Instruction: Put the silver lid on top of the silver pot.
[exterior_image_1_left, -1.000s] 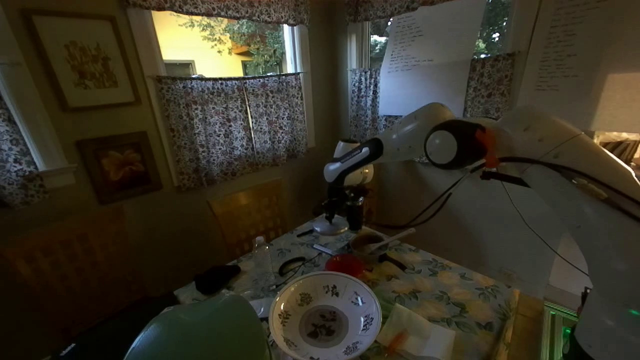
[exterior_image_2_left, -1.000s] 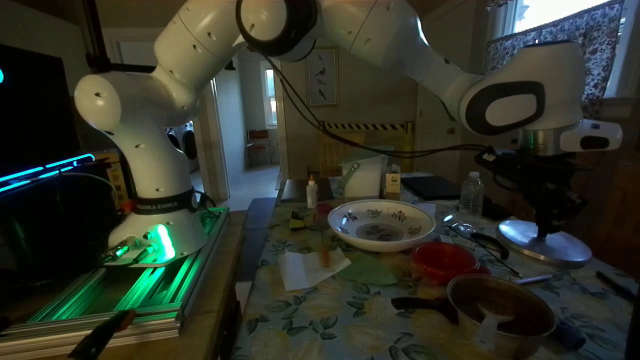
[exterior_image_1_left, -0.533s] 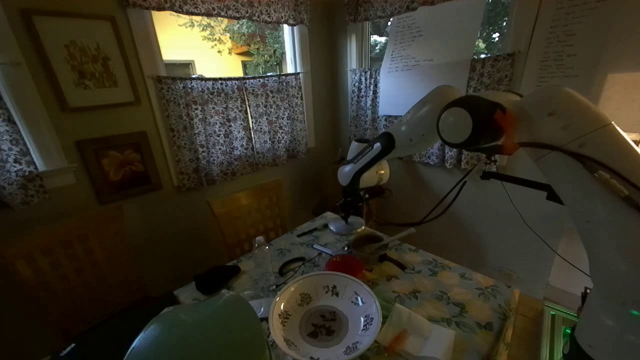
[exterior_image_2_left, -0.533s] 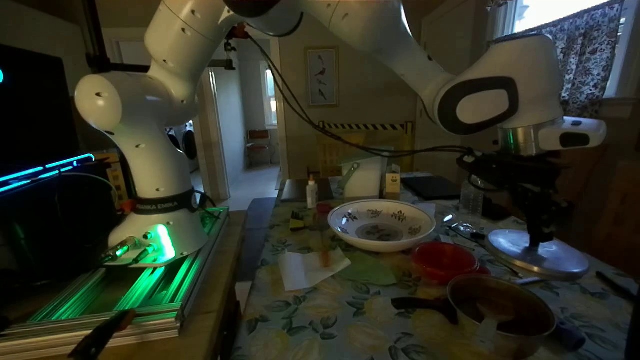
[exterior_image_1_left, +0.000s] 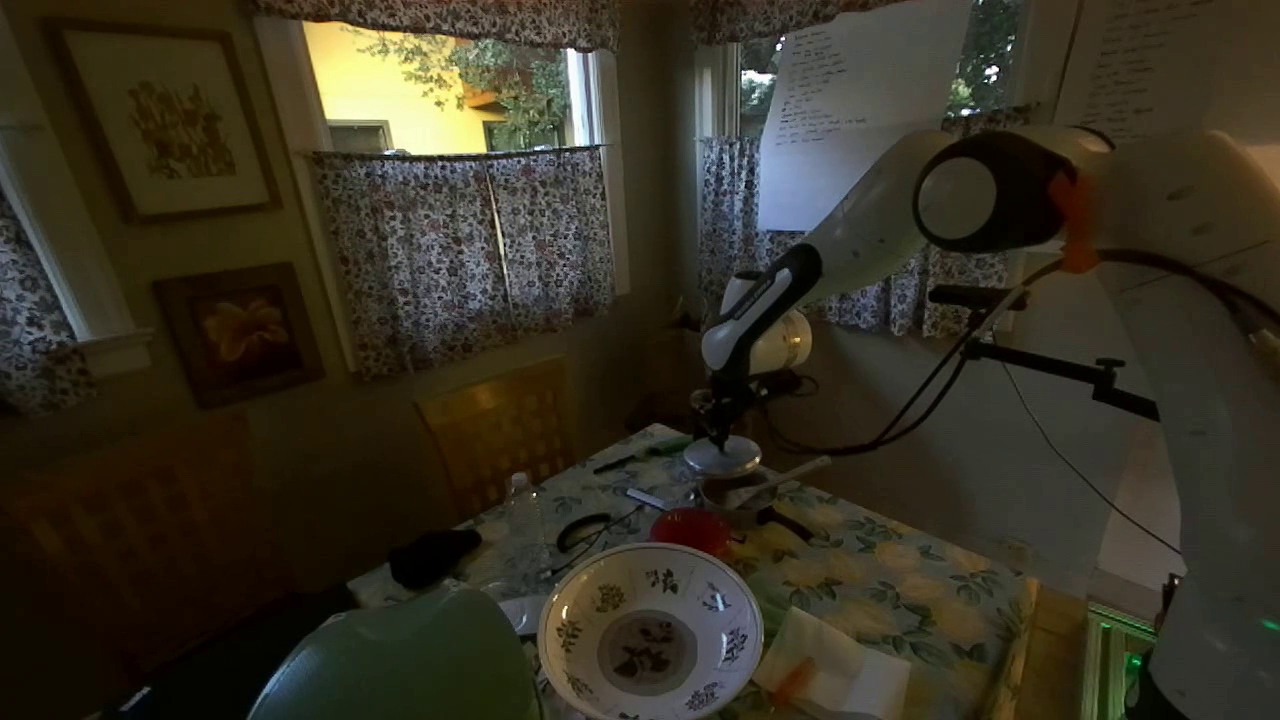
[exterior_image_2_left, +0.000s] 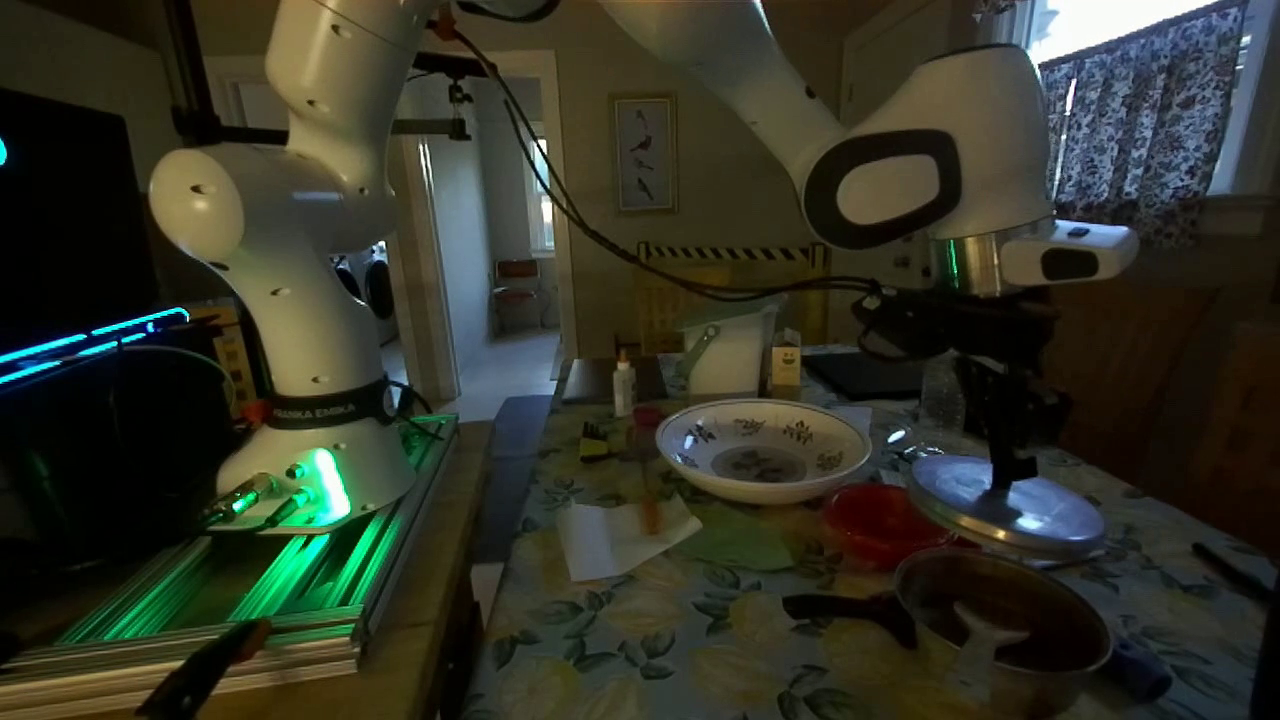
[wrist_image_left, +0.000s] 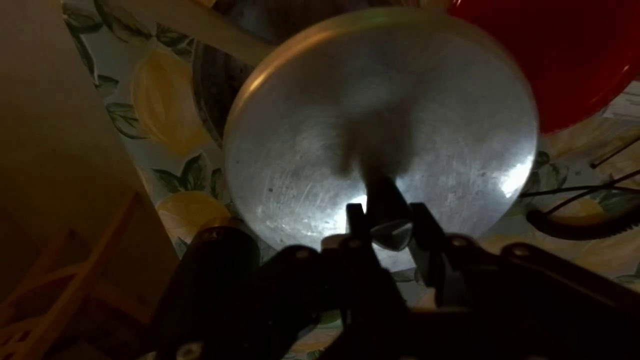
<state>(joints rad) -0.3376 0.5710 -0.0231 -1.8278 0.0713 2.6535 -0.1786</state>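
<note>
Wrist view: hand (wrist_image_left: 388, 215) clamped on the dark knob (wrist_image_left: 387, 200) of the silver lid (wrist_image_left: 400, 100), likely because a knob grip leaves the rim and underside free for seating. Lid is held up over the desk (exterior_image_2_left: 640, 650), near the silver pot (exterior_image_2_left: 1050, 690), not on it yet. White utensil (exterior_image_2_left: 985, 635) leans in the pot, may block seating. Versus half a second ago: lid and hand closer to the pot, pot unmoved.

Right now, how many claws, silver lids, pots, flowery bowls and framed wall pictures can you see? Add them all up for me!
Claw: 1
Silver lid: 1
Pot: 1
Flowery bowl: 1
Framed pictures: 3
Total: 7
</note>
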